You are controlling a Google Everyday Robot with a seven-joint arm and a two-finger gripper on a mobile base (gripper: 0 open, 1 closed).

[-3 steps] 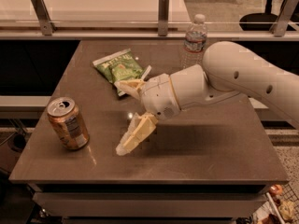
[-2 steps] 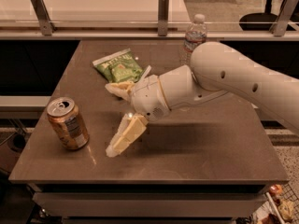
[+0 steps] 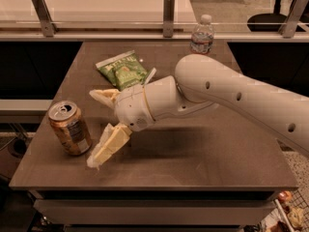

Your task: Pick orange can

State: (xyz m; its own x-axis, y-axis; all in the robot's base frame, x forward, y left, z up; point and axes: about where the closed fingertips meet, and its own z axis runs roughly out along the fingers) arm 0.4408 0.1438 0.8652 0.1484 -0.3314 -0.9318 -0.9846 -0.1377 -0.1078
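Observation:
The orange can (image 3: 70,127) stands upright near the front left corner of the brown table (image 3: 203,163), silver pull-tab top up, white label panel on its right side. My gripper (image 3: 95,127) is open just right of the can, at its height. One cream finger (image 3: 107,145) points down-left toward the table close to the can's base. The other finger (image 3: 104,96) sticks out to the left above and behind the can. Nothing is held between them. The white arm reaches in from the right.
A green chip bag (image 3: 122,70) lies flat behind the gripper, mid-left on the table. A clear plastic water bottle (image 3: 202,35) stands at the table's far edge. A white counter with metal posts (image 3: 168,7) runs behind the table.
My gripper has moved left toward the orange can, its lower finger now close to the can's side. The can, bag and bottle have not moved.

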